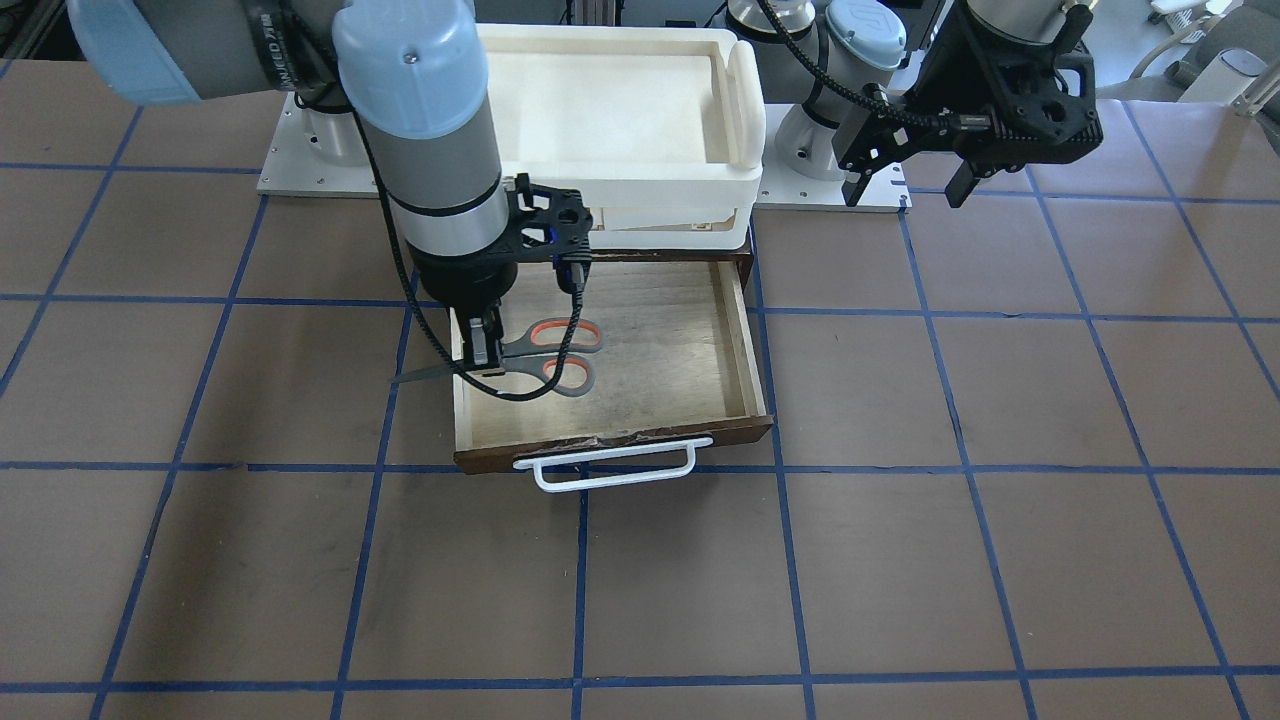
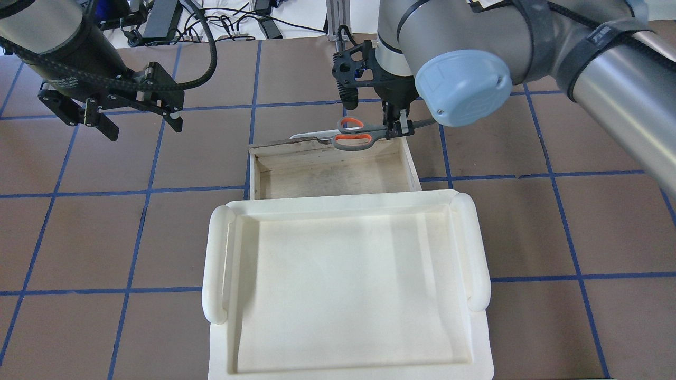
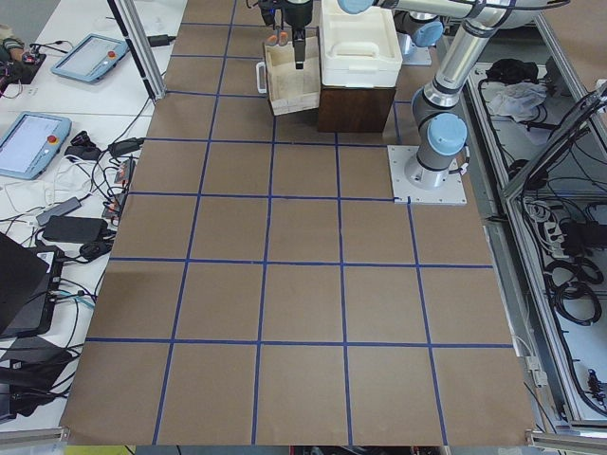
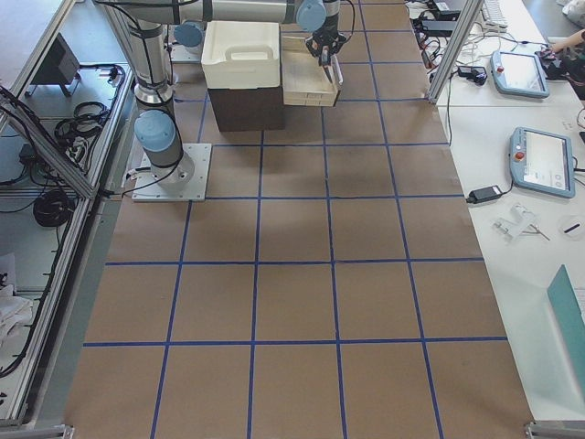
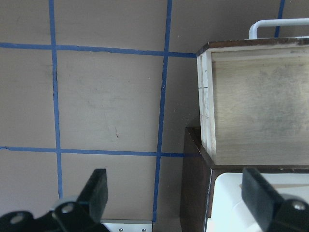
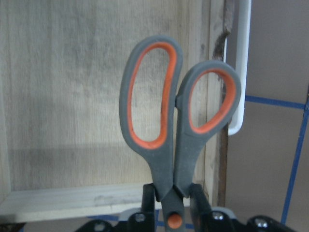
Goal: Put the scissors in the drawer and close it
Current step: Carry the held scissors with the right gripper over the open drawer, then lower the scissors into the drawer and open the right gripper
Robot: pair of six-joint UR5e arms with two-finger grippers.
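The scissors (image 1: 525, 347) hang level in my right gripper (image 1: 483, 352), which is shut on them near the pivot. Their orange-lined loops are over the inside of the open drawer (image 1: 745, 340). The blades stick out past the drawer's side wall. The right wrist view shows the scissors (image 6: 164, 164) held above the pale drawer floor (image 6: 63, 96), close to the front with its white bar handle (image 1: 610, 465). In the overhead view the scissors (image 2: 377, 135) sit below my right gripper (image 2: 397, 126). My left gripper (image 2: 142, 126) is open and empty, high beside the drawer (image 5: 207, 96).
A white foam tray (image 2: 214, 264) sits on the dark brown cabinet (image 3: 356, 109) that the drawer slides out of. The brown table bears a blue tape grid. Both arm bases stand behind the cabinet. Tablets and cables lie on the side tables.
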